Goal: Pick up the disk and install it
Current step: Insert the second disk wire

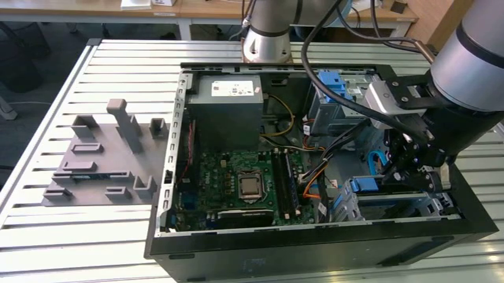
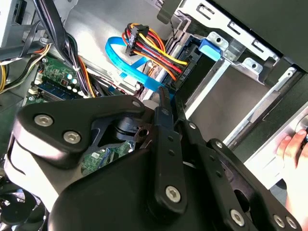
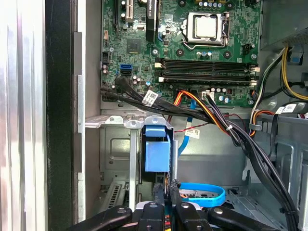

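— Slatted metal table [image 1: 47,106] is seen under everything in the exterior view. What is set on it?

— An open computer case [image 1: 315,247] is laid on its side, and a grey plastic fixture [image 1: 102,159] is placed right beside it, toward the exterior view's left. Hardly any gap is left between the two.

— Where is the disk found?

— The disk [image 1: 366,184] is seen inside the metal drive cage [image 1: 441,206], at the case corner toward the exterior view's right. In the first wrist view its blue carrier end [image 3: 157,151] is framed tightly by the cage's grey walls [image 3: 113,151].

— And the gripper?

— The gripper [image 1: 402,171] is lowered into that same corner, just beside the blue end in the first wrist view [image 3: 167,185]. It is nearly closed, but whether it is gripping the disk cannot be told.

— How much room is left around it?

— Little. Bundled cables [image 3: 226,127] are strung close by, a blue ribbon cable [image 2: 125,62] is looped beside the gripper [image 2: 169,98], and a person's hand [image 2: 291,149] is rested at the case edge.
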Controlling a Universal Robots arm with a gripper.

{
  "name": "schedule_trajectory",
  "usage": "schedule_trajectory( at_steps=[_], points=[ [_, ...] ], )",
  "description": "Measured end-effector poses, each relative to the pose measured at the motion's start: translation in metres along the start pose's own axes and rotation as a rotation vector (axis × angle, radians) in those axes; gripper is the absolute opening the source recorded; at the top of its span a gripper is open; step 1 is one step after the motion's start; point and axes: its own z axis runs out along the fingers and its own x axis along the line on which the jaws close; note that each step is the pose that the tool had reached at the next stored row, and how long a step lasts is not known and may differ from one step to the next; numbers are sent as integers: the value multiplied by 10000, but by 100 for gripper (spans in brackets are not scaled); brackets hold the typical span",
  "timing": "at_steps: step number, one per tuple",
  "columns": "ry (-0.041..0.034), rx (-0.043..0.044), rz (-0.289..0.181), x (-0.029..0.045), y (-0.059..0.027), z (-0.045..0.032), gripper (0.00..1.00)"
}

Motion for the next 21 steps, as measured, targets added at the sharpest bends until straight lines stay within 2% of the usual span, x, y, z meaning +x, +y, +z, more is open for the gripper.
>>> schedule_trajectory(
  at_steps=[16, 17, 21],
  points=[
    [-14, 1, 0, 10, 2, 37, 17],
    [-21, 1, 1, 11, 2, 35, 24],
    [-54, 1, 3, 8, -2, -16, 24]
  ],
)
